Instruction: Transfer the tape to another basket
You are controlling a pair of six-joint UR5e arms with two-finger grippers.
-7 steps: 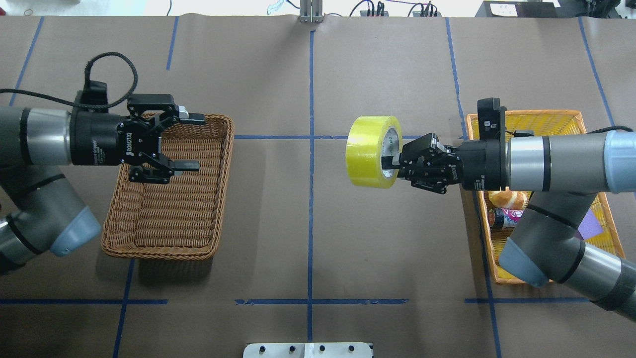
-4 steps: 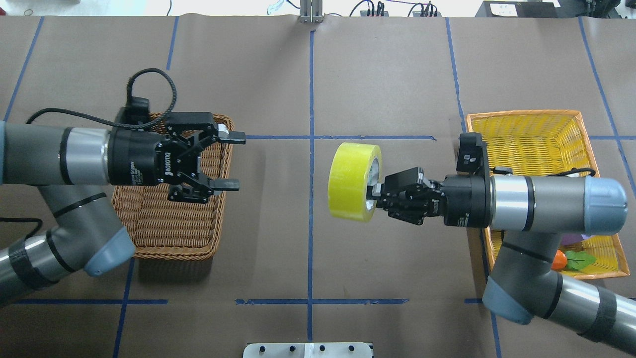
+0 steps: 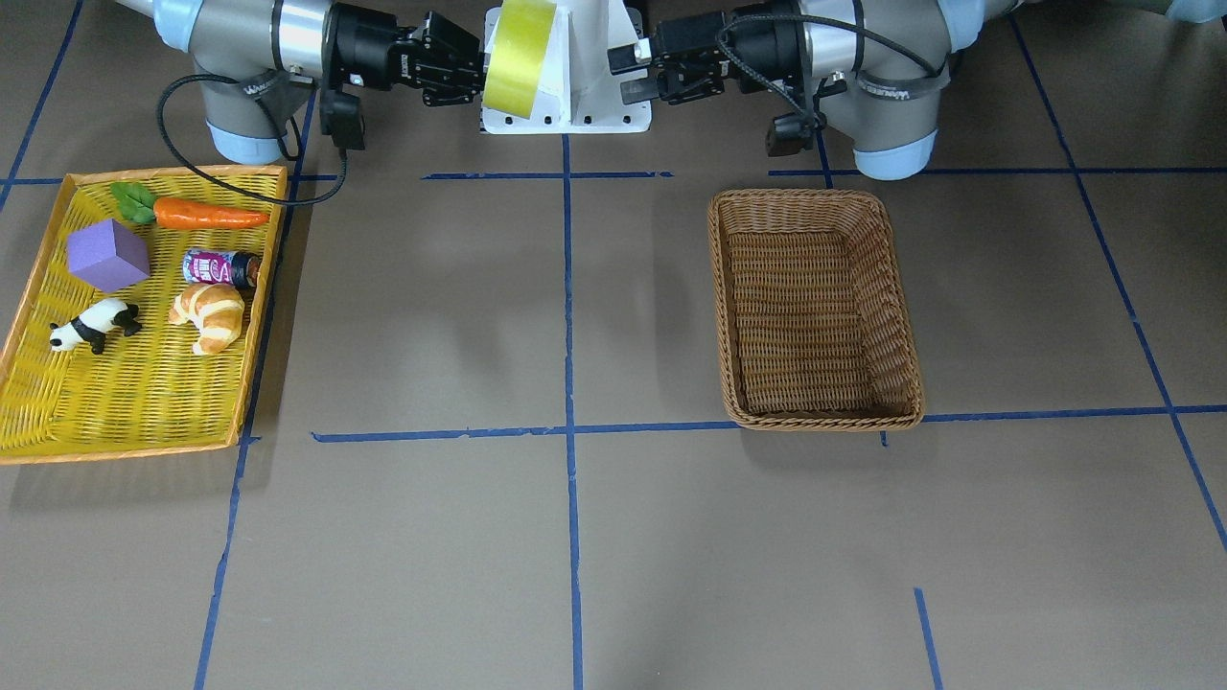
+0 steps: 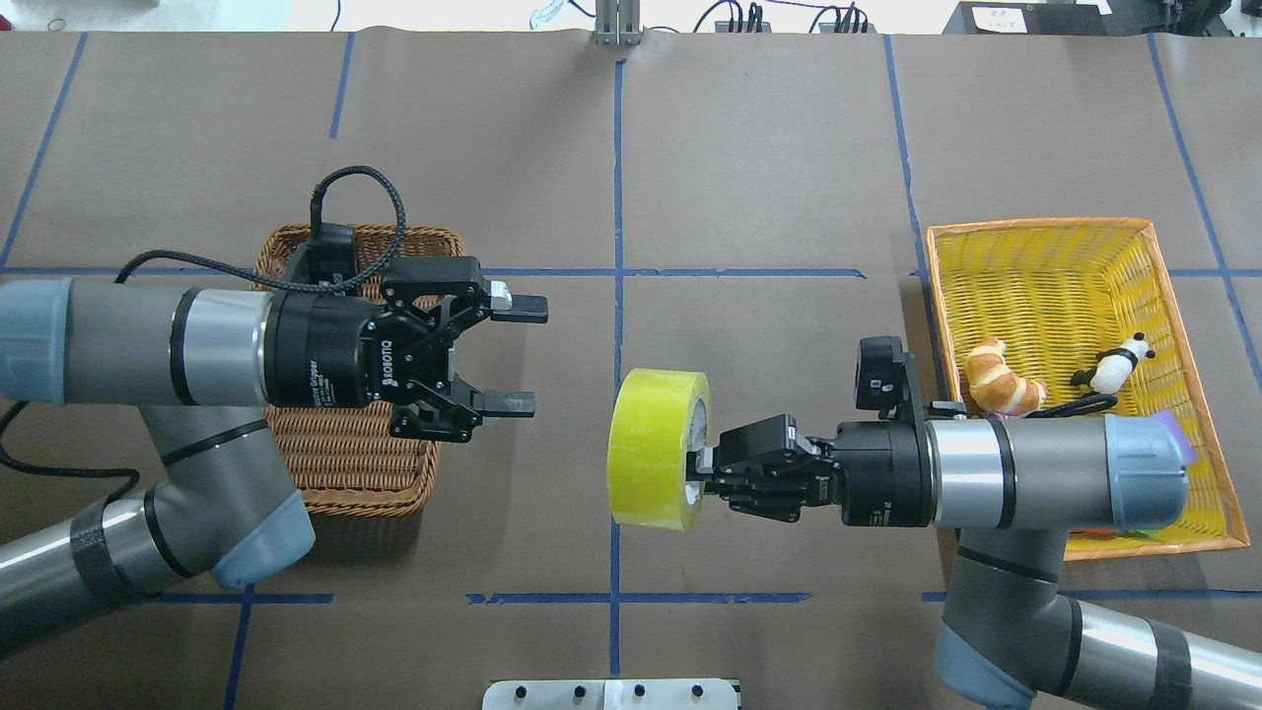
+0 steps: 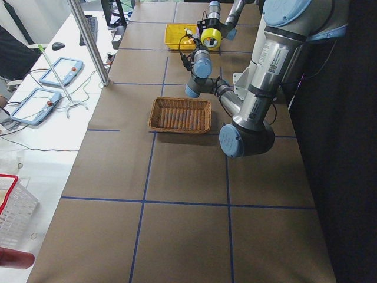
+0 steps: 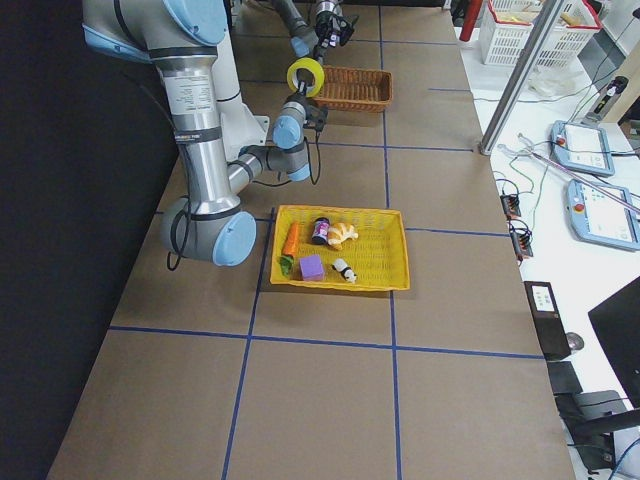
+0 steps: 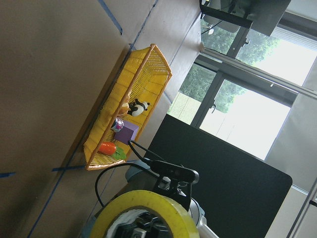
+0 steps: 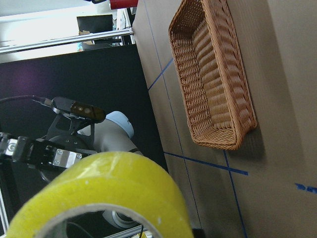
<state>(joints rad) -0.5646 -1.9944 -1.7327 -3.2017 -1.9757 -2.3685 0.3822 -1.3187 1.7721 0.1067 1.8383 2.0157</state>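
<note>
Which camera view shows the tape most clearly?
The overhead view: the whole tape shows, yellow band and pale core, held by the right end effector. The front-facing view cuts it at the top edge, the side views show it small and far, both wrist views catch only part.

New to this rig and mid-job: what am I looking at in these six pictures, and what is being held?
The machine is a two-armed robot at a paper-covered table. One camera looks down from behind it, one faces it from across the table (sides flipped), two look along the table from its ends, and one rides on each wrist. The right gripper holds the tape in the air, facing the open left gripper. The wicker basket is empty. The yellow tray holds a carrot, purple cube, small jar, croissant and toy panda.
</note>
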